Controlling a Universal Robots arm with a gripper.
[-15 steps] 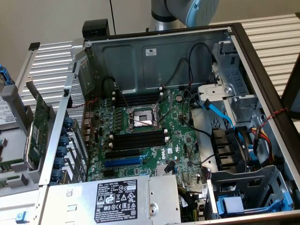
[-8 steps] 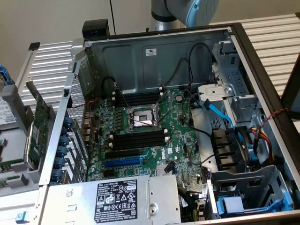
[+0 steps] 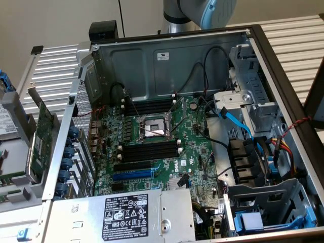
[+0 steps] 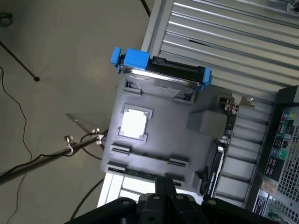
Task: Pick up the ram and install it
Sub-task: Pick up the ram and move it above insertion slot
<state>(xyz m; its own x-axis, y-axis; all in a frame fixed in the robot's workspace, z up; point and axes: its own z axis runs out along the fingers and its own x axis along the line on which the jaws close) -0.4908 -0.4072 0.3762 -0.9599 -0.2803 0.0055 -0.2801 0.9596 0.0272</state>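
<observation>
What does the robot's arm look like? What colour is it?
The arm is a round, silvery-grey tube with a light blue cap on its joint. The tool at its end is all black, slim at the tip and chunky at its base.

Exterior camera is sitting high and close, looking steeply down into the open case (image 3: 167, 55), motherboard (image 3: 152, 136) centred. Wrist camera is looking past the gripper (image 4: 166, 183) straight down from well above onto the grey tray (image 4: 163, 135) and floor (image 4: 56, 56). Both are catching the tray, at the exterior view's left, the slatted table (image 4: 224, 32) and the case's edge.
</observation>
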